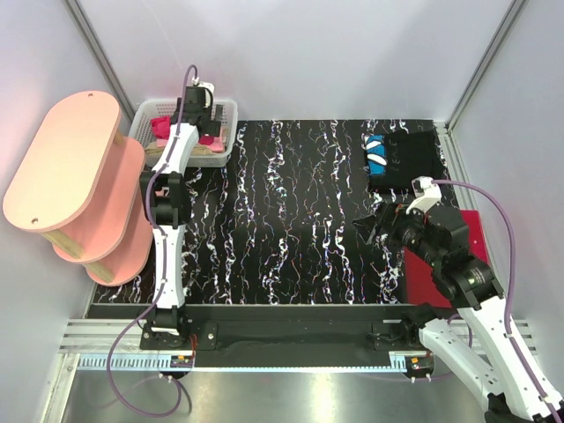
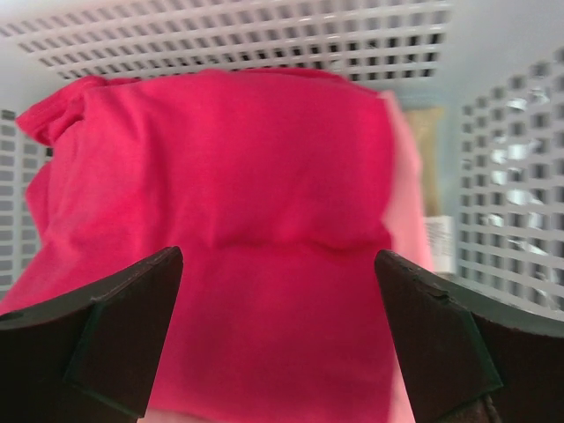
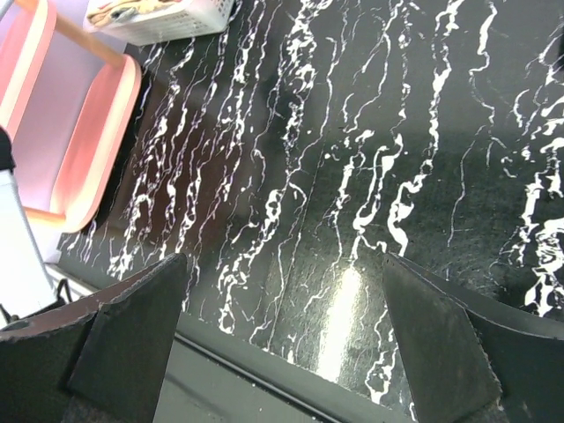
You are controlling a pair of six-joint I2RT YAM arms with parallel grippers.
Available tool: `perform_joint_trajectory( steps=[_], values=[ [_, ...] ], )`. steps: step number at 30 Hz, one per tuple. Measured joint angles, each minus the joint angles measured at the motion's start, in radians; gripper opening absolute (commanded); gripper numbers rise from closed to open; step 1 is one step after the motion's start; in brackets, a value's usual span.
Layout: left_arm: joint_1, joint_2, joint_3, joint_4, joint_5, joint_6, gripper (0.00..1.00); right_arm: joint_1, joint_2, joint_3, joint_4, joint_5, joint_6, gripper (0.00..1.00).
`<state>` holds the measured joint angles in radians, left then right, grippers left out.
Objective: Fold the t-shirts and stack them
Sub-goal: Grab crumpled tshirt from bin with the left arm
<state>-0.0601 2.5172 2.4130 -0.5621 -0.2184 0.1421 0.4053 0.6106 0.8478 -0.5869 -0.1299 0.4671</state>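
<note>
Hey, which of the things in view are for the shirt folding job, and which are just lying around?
For the job: red t-shirt, pink t-shirt, black t-shirt, white basket.
Just lying about: pink shelf, dark-red board.

pale grey walls (image 1: 308,53) – black, white-veined tabletop (image 1: 291,220), pink 3-tier shelf (image 1: 62,163) on its left.
</note>
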Motion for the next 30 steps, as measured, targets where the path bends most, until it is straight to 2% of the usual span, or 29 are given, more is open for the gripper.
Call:
perform_joint_trajectory(
  steps=[10, 15, 18, 19, 20, 21, 22, 30],
  values=[
    [0.013, 0.04, -0.002, 0.07, -0.01, 0.045, 0.91, 0.0, 0.039, 0.008, 0.02, -0.061, 0.004, 1.0],
    [0.008, 0.054, -0.023, 0.084, -0.011, 0.077, 0.8, 0.0, 0.045, 0.018, 0.028, -0.08, 0.005, 1.0],
    [0.005, 0.054, -0.039, 0.099, -0.01, 0.093, 0.55, 0.0, 0.046, 0.018, 0.031, -0.096, 0.005, 1.0],
    [0.004, 0.054, -0.048, 0.105, -0.007, 0.098, 0.31, 0.0, 0.048, 0.019, 0.032, -0.1, 0.005, 1.0],
    [0.001, 0.054, -0.056, 0.109, -0.005, 0.101, 0.17, 0.0, 0.05, 0.02, 0.033, -0.101, 0.005, 1.0],
    [-0.001, 0.054, -0.066, 0.115, -0.003, 0.114, 0.06, 0.0, 0.051, 0.02, 0.034, -0.101, 0.005, 1.0],
    [-0.005, 0.054, -0.07, 0.116, -0.004, 0.112, 0.0, 0.0, 0.051, 0.021, 0.034, -0.101, 0.005, 1.0],
    [-0.013, 0.009, -0.111, 0.109, 0.005, 0.125, 0.0, 0.0, 0.032, 0.021, 0.036, -0.106, 0.012, 1.0]
  ],
)
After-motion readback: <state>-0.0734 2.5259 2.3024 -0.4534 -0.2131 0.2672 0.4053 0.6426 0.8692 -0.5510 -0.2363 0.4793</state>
